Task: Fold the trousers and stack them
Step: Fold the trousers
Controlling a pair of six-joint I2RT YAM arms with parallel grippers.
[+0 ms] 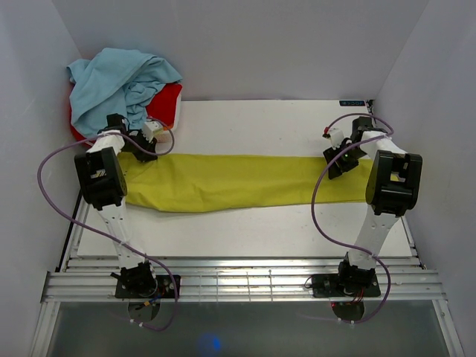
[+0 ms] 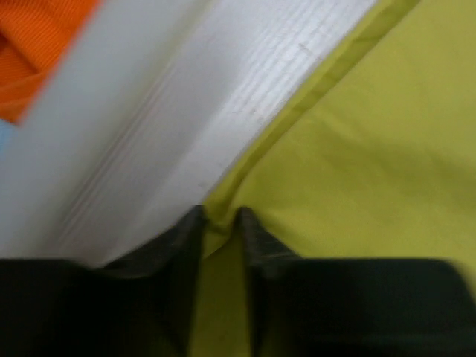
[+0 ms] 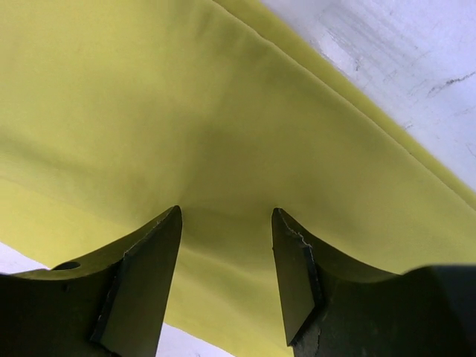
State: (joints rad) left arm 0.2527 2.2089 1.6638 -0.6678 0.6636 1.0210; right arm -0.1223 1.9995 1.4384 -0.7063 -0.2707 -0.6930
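White walls box in a white table, and nearest of all a slatted metal rail carries the two arm bases side by side, each trailing a looped purple cable. Both arms rise from there and reach forward over the table, elbows bent high, wrists tipped down toward the cloth. The trousers lie flat as one long yellow-green band across the middle of the table, running from under the left arm to under the right arm. The left gripper is at the band's left end, on its far edge: its dark fingers are drawn almost together with the hemmed edge of the cloth loose between them, bare table just beyond. The right gripper is at the right end with its jaws parted, smooth yellow-green cloth filling the gap and spreading under both fingers; whether the tips press on it, I cannot tell. Farther back, in the left corner, a crumpled light blue garment is heaped over a red garment. At the far right corner sits a small dark sticker, its writing too small to read.
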